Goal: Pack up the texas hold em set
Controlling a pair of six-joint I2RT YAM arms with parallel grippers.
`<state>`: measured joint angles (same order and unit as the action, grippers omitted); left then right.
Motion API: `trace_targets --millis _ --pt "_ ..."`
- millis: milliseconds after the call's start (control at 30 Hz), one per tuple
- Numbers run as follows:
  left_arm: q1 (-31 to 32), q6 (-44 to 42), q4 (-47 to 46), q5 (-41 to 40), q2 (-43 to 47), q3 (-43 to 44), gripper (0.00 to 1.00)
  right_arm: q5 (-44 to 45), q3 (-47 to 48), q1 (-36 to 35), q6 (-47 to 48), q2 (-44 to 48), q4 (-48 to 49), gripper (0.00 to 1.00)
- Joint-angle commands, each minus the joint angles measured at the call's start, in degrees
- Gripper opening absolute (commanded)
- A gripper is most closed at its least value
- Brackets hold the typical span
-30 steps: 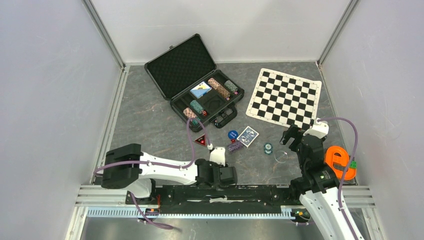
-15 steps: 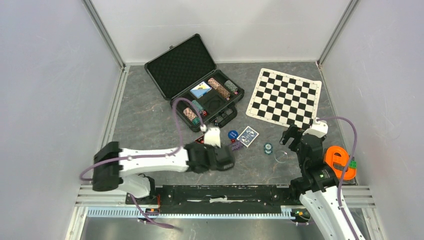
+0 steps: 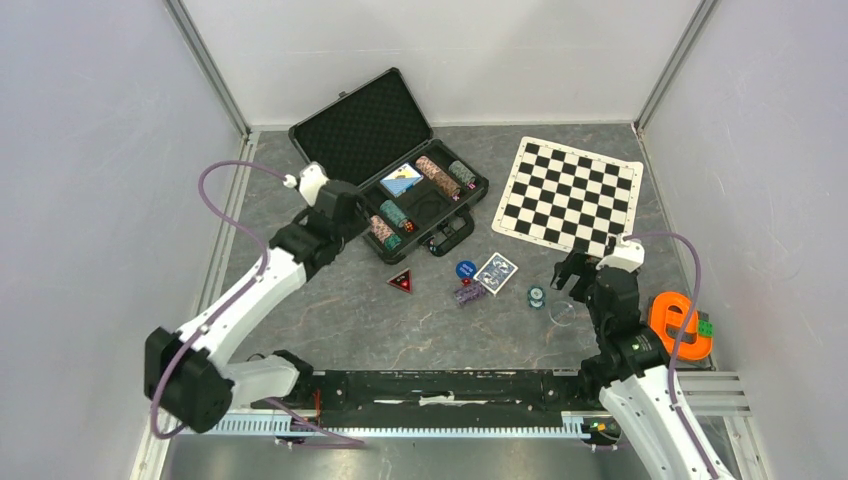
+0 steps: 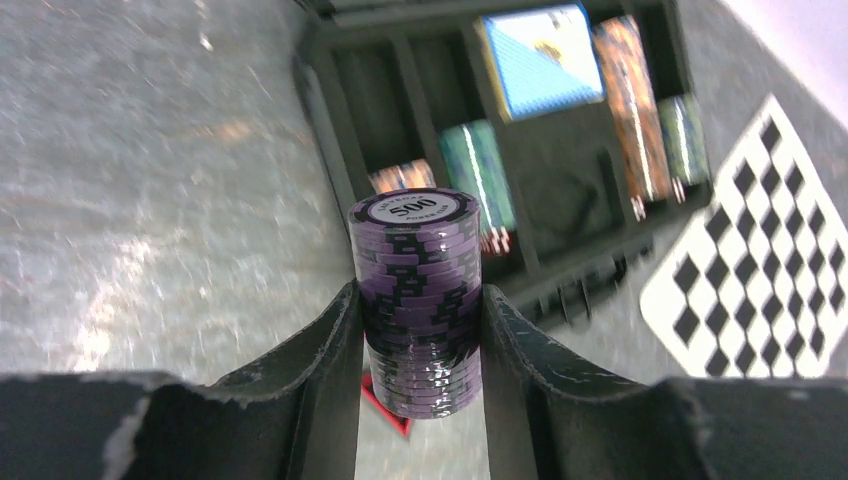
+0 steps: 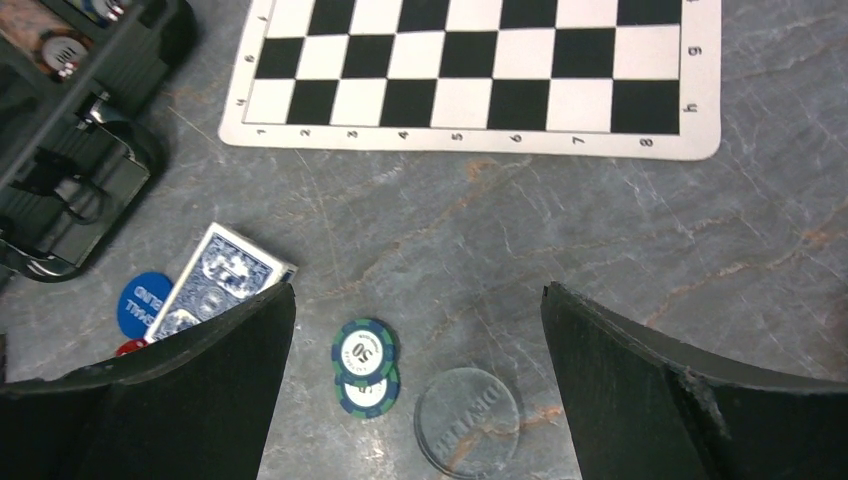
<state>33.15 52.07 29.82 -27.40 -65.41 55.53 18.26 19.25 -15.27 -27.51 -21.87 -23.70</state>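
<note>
Purple chip stack (image 4: 415,300) in left claw (image 4: 420,293): wrist view alone shows 500.

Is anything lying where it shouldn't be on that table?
Yes: a card deck, a blue button and a few green chips lie loose on the table, outside the open case. Nothing looks spilled or broken.

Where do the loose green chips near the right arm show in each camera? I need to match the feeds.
Top external: green chips on the table, just right of the loose card deck.
Left wrist: not in it.
Right wrist: low centre, between the open right fingers, right of the card deck.
Shared landmark: the chess mat, in all three views.
</note>
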Motion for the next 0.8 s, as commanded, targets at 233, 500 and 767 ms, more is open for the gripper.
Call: trace_targets --millis 233,500,767 --pt "-14.1 0.0 -24.0 3.7 -17.8 6.4 0.06 -2.5 0.6 -0.1 2.6 1.8 8.8 0.99" --pt "-15.5 -0.9 -24.3 3.5 -27.2 11.9 0.09 -1.0 0.6 -0.1 3.6 1.6 7.4 0.99" --pt "-15.8 0.6 -21.4 4.4 -31.3 12.9 0.10 0.5 0.7 -0.1 3.5 1.2 6.4 0.99"
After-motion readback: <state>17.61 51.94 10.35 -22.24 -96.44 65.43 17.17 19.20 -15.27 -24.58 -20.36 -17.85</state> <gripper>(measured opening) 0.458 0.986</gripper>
